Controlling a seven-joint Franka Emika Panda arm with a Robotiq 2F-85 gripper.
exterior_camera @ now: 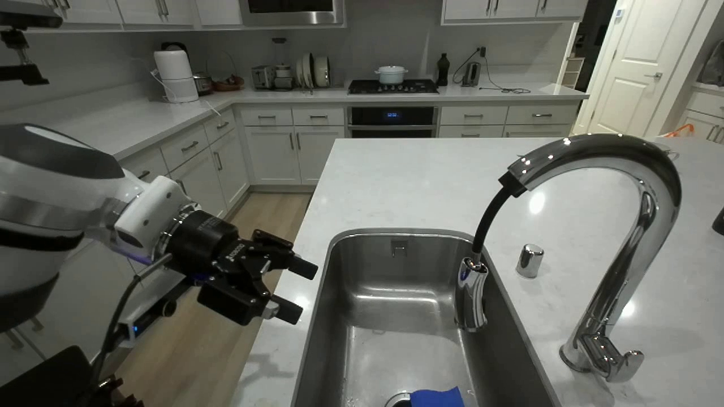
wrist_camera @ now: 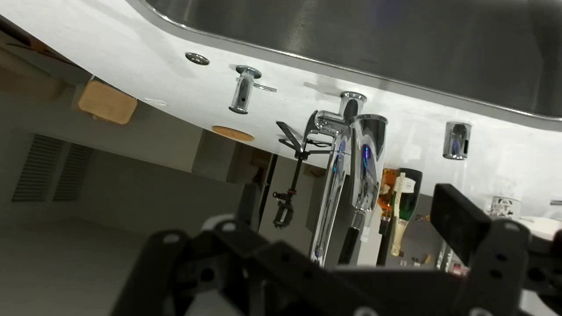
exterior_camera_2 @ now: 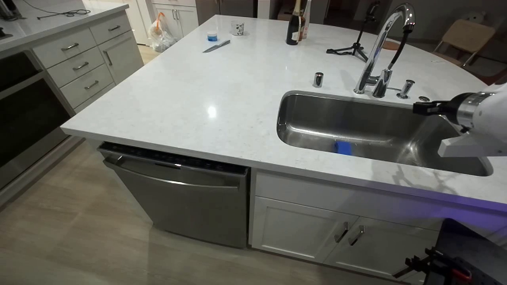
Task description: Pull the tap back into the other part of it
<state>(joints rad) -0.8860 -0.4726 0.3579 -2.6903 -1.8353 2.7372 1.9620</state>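
White kitchen countertop (exterior_camera: 407, 186) surrounds the sink (exterior_camera: 404, 350), spray head (exterior_camera: 472, 297) hangs by its hose (exterior_camera: 490, 217) below the end of the faucet (exterior_camera: 639, 254), hand (exterior_camera: 298, 289) is spread wide, well apart from both, and an off-centre push could set the dangling spray head swinging away.

In an exterior view, the chrome gooseneck faucet (exterior_camera_2: 373, 57) rose from the surface (exterior_camera_2: 222, 79) behind a steel sink (exterior_camera_2: 324, 114). A black hose (exterior_camera_2: 399, 51) ran from the end of its arch to the spray head (exterior_camera_2: 382, 83), which hung slightly tilted and apart from the faucet's mouth. A blue object (exterior_camera_2: 343, 148) lay in the sink. The claw (exterior_camera_2: 420, 108) projected from the right, across the sink's end. Farther back stood a tripod (exterior_camera_2: 357, 46), bottles (exterior_camera_2: 294, 28) and a patterned cup (exterior_camera_2: 237, 28); a knife (exterior_camera_2: 216, 46) lay near the cup.
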